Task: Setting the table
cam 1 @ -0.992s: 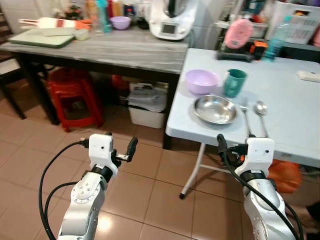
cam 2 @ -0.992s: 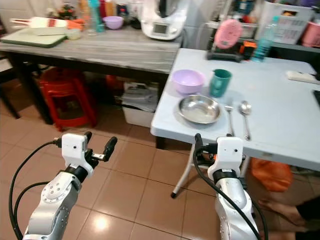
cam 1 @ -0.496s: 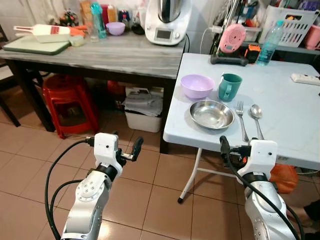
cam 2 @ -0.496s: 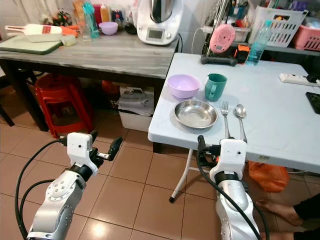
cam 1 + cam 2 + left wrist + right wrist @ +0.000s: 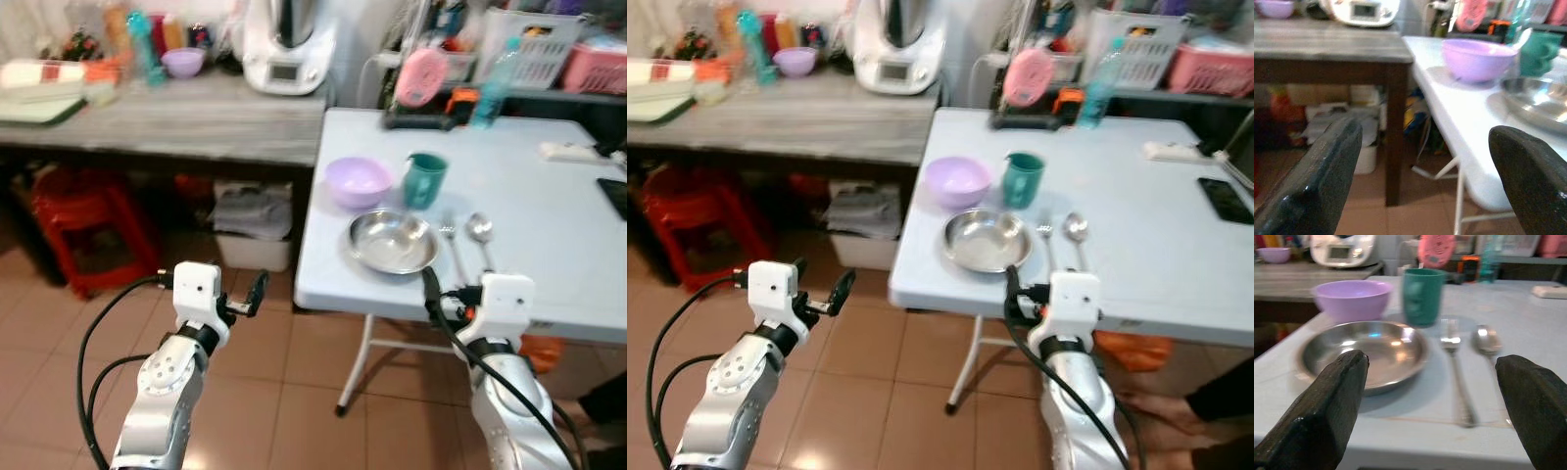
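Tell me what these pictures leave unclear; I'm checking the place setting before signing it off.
- Fork and spoon: motion blur in both eye views smears their outlines; the right wrist view shows them soft too.
- Green cup: its handle cannot be made out in the blurred right wrist view.
- Steel plate: cut off by the left wrist view's edge.
- Bottles on the grey counter: too blurred to read labels.

Lilac bowl (image 5: 1352, 298), green cup (image 5: 1421, 295)

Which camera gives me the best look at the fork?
The right wrist view: the fork lies close and whole between the steel plate and the spoon. Both eye views show it small and blurred.
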Robot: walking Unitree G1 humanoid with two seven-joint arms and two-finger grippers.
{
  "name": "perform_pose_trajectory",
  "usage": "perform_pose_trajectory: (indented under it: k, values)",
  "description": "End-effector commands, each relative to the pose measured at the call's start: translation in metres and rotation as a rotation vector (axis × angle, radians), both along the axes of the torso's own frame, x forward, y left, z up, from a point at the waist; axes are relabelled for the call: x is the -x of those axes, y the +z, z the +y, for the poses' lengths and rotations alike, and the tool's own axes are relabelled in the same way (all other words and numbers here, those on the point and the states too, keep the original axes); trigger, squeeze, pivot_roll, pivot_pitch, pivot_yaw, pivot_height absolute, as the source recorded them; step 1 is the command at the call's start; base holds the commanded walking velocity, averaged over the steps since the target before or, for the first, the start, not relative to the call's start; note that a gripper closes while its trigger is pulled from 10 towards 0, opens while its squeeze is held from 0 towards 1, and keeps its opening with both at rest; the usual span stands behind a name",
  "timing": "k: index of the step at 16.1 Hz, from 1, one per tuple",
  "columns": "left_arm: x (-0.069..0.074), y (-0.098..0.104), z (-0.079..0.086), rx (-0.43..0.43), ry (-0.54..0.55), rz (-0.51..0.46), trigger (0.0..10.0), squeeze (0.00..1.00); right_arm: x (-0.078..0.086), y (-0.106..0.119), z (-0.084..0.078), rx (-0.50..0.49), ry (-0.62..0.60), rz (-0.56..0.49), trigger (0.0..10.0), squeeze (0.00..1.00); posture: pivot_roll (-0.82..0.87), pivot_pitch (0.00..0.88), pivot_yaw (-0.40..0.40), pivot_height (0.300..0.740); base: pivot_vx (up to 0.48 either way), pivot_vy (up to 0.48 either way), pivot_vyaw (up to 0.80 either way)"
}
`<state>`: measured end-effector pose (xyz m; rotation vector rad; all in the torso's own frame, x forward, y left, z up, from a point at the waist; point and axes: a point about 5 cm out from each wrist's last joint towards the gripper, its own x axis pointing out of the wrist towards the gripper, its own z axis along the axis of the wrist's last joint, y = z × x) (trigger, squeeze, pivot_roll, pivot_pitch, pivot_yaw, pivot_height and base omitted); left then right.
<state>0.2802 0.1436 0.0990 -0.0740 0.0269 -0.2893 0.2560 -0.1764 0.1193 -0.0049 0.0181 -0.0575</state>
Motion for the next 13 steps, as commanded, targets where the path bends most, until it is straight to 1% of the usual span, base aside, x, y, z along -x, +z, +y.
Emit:
perform_pose_trajectory:
  k: [1, 10, 12, 13]
  values:
    - [0.0002, 0.0, -0.0094, 0.007, -0.036, -0.001, 10.0, 0.0, 0.0009, 0.0031, -0.0086, 0.014, -0.028, -0.01, 10.0, 0.0, -0.05, 0.0, -0.017, 0.74, 0.326, 0.0, 0.0]
    - [-0.0016, -0.002, -0.0086, -0.007, -0.034, 0.006, 10.0, 0.0, -0.0004, 0.0037, -0.0088, 0.019, -0.031, -0.018, 10.0, 0.0, -0.05, 0.0, -0.014, 0.74, 0.323, 0.0, 0.0]
    - [-0.0016, -0.0023, -0.0082, -0.009, -0.032, 0.007, 10.0, 0.0, -0.0009, 0.0042, -0.0082, 0.033, -0.024, -0.022, 10.0, 0.0, -0.05, 0.0, -0.014, 0.74, 0.311, 0.0, 0.0]
    - [-0.0019, -0.0023, -0.008, -0.009, -0.031, 0.008, 10.0, 0.0, -0.001, 0.0041, -0.007, 0.042, -0.021, -0.022, 10.0, 0.0, -0.05, 0.0, -0.013, 0.74, 0.307, 0.0, 0.43]
